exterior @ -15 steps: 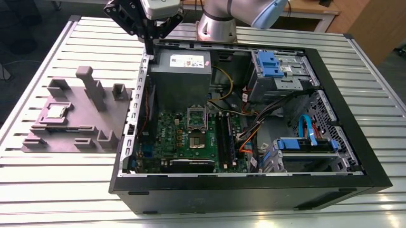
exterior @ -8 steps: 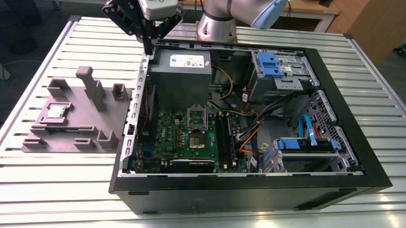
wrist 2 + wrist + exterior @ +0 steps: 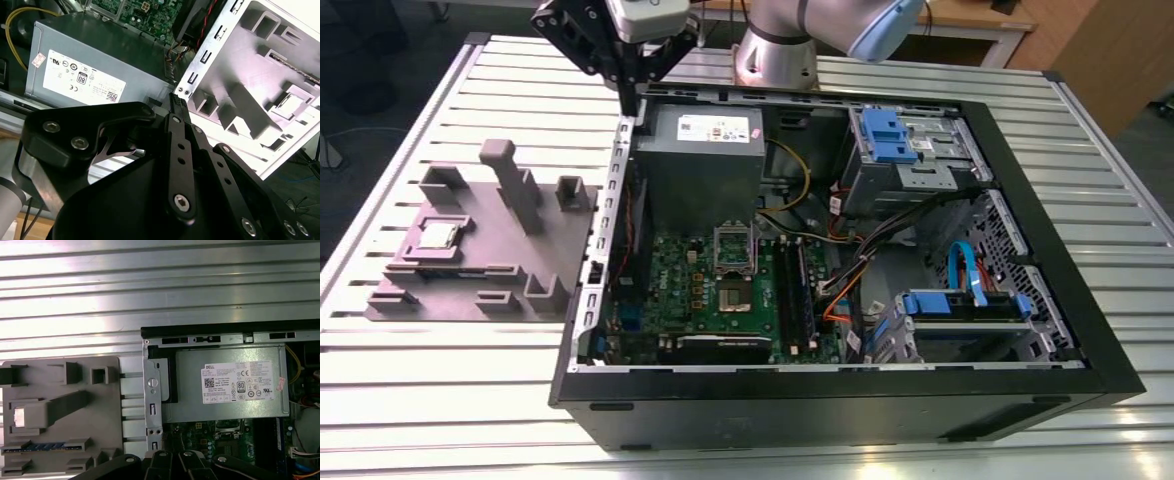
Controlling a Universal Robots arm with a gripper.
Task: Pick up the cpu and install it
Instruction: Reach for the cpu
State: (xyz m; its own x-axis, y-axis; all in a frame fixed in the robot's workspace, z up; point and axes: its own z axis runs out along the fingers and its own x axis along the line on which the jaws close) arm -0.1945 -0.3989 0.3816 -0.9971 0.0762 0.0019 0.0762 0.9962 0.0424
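Note:
The cpu (image 3: 438, 236) is a small silvery square lying flat in a recess of the grey stepped holder (image 3: 494, 250) at the exterior view's left. In the first wrist view the cpu (image 3: 20, 416) shows as a bright square on the holder (image 3: 60, 410). My gripper (image 3: 630, 105) hangs above the back left corner of the open computer case (image 3: 854, 385), far from the cpu. Its black fingers meet at one tip with nothing between them, as the second wrist view of the gripper (image 3: 176, 99) also shows. The motherboard socket (image 3: 736, 293) lies open inside the case.
The grey power supply with a white label (image 3: 700, 140) sits inside the case just below the gripper. Cables, blue drive brackets (image 3: 894, 135) and memory slots crowd the case interior. Everything stands on a ribbed metal table (image 3: 454, 400), and the arm's base (image 3: 781, 50) is behind the case.

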